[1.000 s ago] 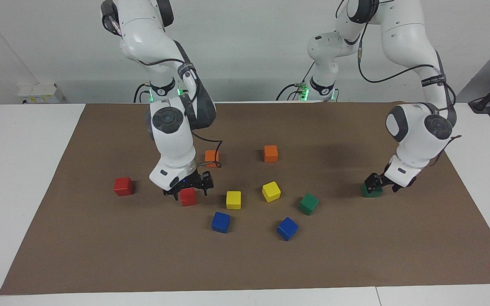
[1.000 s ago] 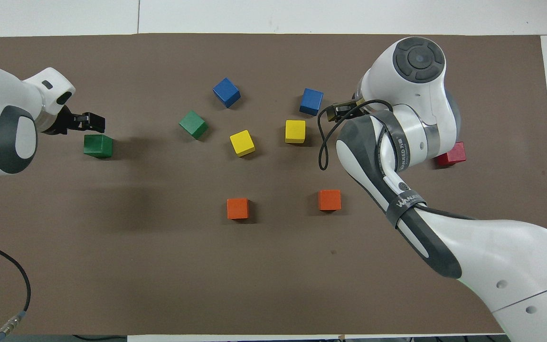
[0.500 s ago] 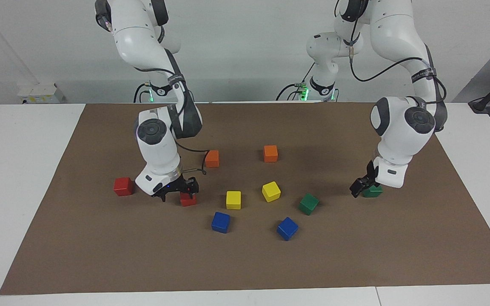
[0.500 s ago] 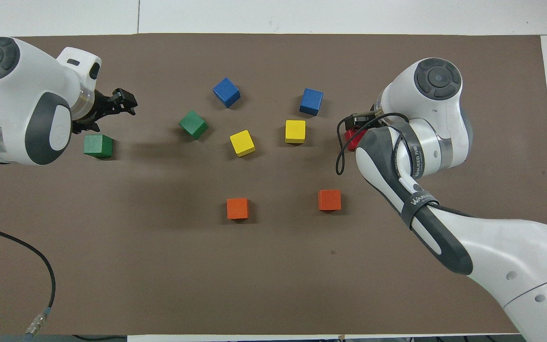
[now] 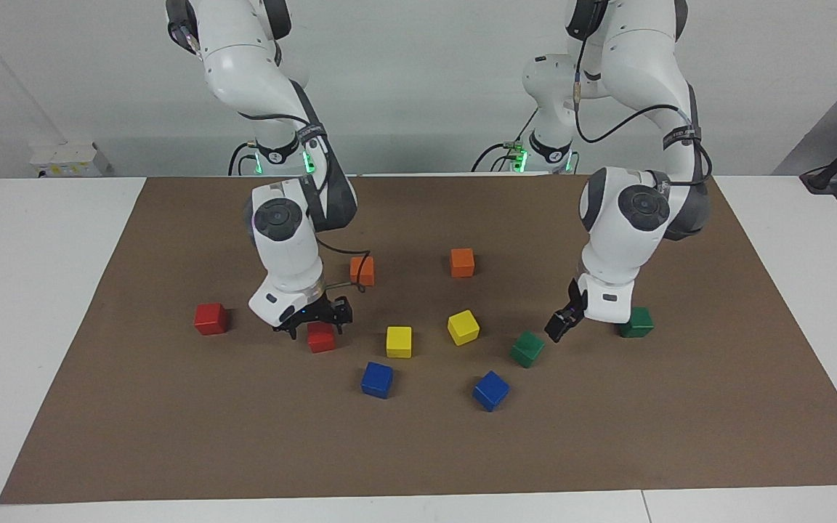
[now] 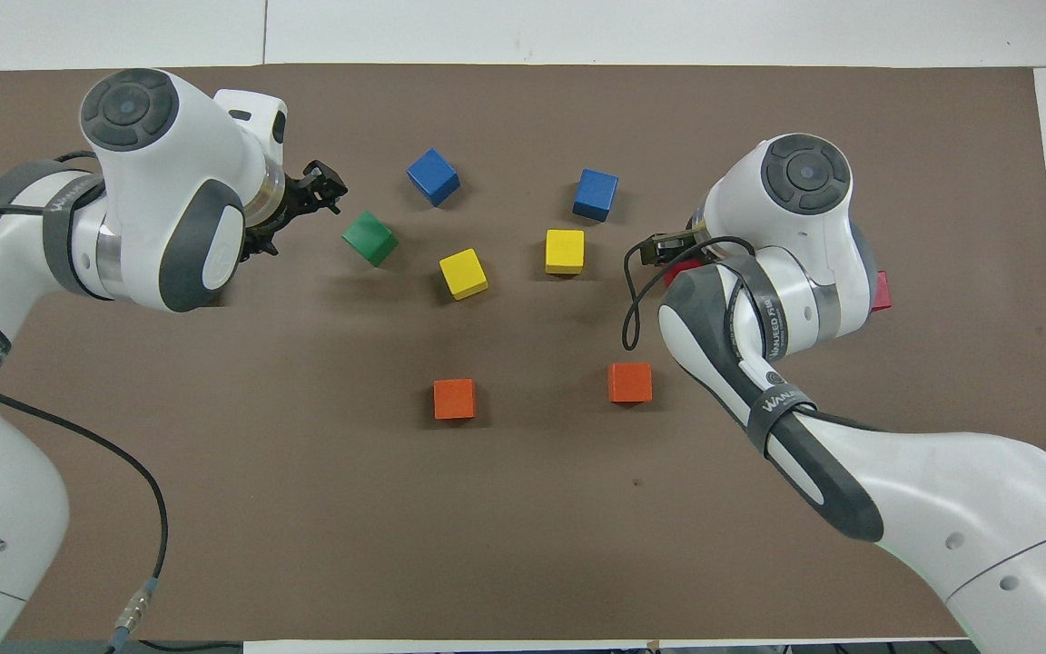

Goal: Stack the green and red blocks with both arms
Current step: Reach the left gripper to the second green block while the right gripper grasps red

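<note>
- My right gripper (image 5: 314, 324) sits low over 1 red block (image 5: 321, 338) on the brown mat (image 5: 171, 436), fingers spread either side of its top; I cannot tell if they press it.
- The 2nd red block (image 5: 211, 318) lies toward my right arm's end of the table, apart from the first.
- My left gripper (image 5: 561, 324) hangs between the 2 green blocks; its fingers stand wide open.
- 1 green block (image 5: 527, 349) lies tilted just beside the left gripper, the other (image 5: 637, 322) toward my left arm's end.
</note>
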Available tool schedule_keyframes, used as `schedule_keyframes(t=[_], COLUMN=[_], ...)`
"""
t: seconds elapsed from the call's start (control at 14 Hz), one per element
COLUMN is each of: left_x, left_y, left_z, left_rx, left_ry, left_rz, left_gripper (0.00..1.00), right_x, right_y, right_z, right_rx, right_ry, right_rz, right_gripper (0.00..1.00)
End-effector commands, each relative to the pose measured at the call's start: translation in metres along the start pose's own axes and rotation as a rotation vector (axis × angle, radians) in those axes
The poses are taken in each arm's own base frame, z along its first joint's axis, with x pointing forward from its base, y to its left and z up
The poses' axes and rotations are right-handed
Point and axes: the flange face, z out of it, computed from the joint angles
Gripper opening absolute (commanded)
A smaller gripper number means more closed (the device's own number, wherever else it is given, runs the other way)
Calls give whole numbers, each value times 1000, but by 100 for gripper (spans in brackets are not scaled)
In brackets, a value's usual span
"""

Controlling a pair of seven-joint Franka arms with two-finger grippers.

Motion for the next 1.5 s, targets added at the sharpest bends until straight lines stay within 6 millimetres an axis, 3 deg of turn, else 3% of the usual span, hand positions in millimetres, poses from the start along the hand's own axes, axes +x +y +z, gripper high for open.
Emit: schedule_keyframes(t=[0.0, 0.36, 0.79, 0.86, 0.93, 1.0, 1.14, 1.43], left_x=[0, -10, -7, -7, -8, -8, -12, -14], left_y=[28, 56, 53, 53, 55, 56, 59, 54], left_z=[19, 36, 46, 46, 47, 47, 55, 71], left_rx=[34, 36, 34, 29, 27, 20, 20, 28], left_ry=[-17, -17, 19, 23, 23, 29, 28, 49], left_rz=[-1, -103, -103, -105, -117, -132, -125, -106], left_gripper=[100, 100, 100, 100, 100, 100, 100, 100], right_x=[-15, -21, -22, -22, -21, -19, -14, 16], right_y=[-3, -1, 2, 3, 5, 5, 6, 16], right_z=[9, 17, 32, 32, 32, 29, 19, -53], right_rx=[8, 6, 13, 12, 11, 10, 10, -4], right_ry=[18, 9, 30, 27, 25, 21, 25, 9], right_rz=[13, 12, 21, 22, 26, 32, 83, 104], right_gripper=[100, 100, 97, 70, 17, 0, 0, 0])
